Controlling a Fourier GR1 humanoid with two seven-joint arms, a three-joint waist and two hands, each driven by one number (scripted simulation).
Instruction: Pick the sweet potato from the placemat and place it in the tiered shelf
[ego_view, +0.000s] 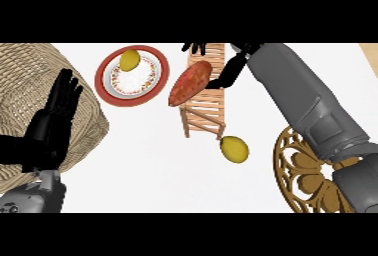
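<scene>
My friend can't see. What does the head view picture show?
The robot's right hand reaches over a wooden tiered shelf, holding a reddish sweet potato. Its left hand rests open over a wicker basket.

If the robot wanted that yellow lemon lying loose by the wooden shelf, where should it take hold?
Probably around its plump middle, coming down from above. The lemon lies alone on the white counter, just off the tiered shelf, so its sides are free for fingers. The right hand is nearer; the open left hand rests at the view's left.
</scene>
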